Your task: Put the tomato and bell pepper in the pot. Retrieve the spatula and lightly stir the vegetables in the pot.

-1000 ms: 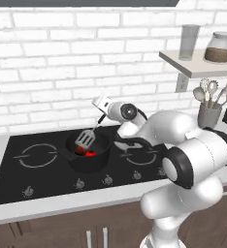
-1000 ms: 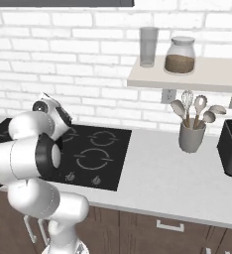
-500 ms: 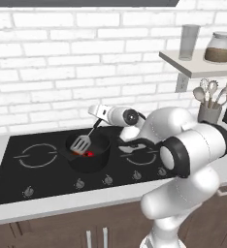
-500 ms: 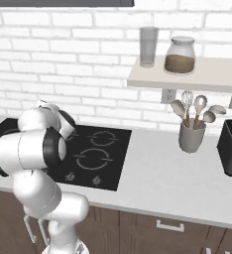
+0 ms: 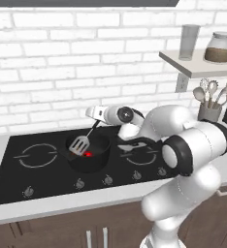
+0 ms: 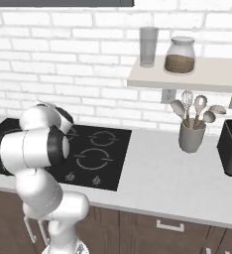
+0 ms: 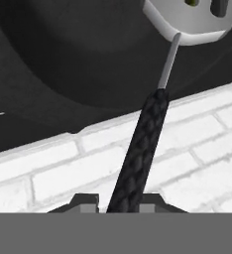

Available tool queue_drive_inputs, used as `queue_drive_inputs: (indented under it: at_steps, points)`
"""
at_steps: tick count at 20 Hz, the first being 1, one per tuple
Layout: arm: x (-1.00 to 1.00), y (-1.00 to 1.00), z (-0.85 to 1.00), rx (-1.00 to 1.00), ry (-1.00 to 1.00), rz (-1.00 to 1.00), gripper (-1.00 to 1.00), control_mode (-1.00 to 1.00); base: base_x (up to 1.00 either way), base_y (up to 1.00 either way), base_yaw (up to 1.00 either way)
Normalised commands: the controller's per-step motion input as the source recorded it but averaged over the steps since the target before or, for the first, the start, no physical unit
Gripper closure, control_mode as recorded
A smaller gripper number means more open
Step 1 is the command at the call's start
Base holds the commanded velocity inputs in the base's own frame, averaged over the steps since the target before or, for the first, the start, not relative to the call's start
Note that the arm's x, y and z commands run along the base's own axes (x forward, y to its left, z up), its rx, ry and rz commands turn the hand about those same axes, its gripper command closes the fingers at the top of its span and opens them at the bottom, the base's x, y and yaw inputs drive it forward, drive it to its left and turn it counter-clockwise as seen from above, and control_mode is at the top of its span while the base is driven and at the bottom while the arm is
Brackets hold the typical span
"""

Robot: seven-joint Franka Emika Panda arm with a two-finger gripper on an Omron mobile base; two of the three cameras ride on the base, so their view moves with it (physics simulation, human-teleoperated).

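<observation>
Since the earlier frames the arm has brought its wrist lower, and the spatula has tipped so its head sits lower against the pot.

Near the middle of the stove, the black pot (image 5: 89, 156) stands on the cooktop (image 5: 18, 179) between the burner rings. Inside it the tomato (image 5: 88, 154) shows as a bright red spot; the bell pepper cannot be made out in the dark interior, so whether it is in there is unclear. The spatula (image 5: 81, 143) rests with its slotted grey head at the pot's near-left rim and its thin handle slanting up and right to the hand (image 5: 97, 116).

In the hand view the textured dark handle (image 7: 140, 149) runs straight between the two fingertips (image 7: 86, 202); they flank it closely, but whether they are clamped on it or have just eased off I cannot tell.

My read: loading the pot looks at least half confirmed, the spatula is fetched and in the pot, so the stirring is under way or near its end.
</observation>
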Motion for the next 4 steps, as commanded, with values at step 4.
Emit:
queue_drive_inputs:
  at_steps: [4]
  points:
    - [0.02,-0.03,0.1,-0.27,-0.01,0.0,1.0,-1.0,0.0,0.0,0.0]
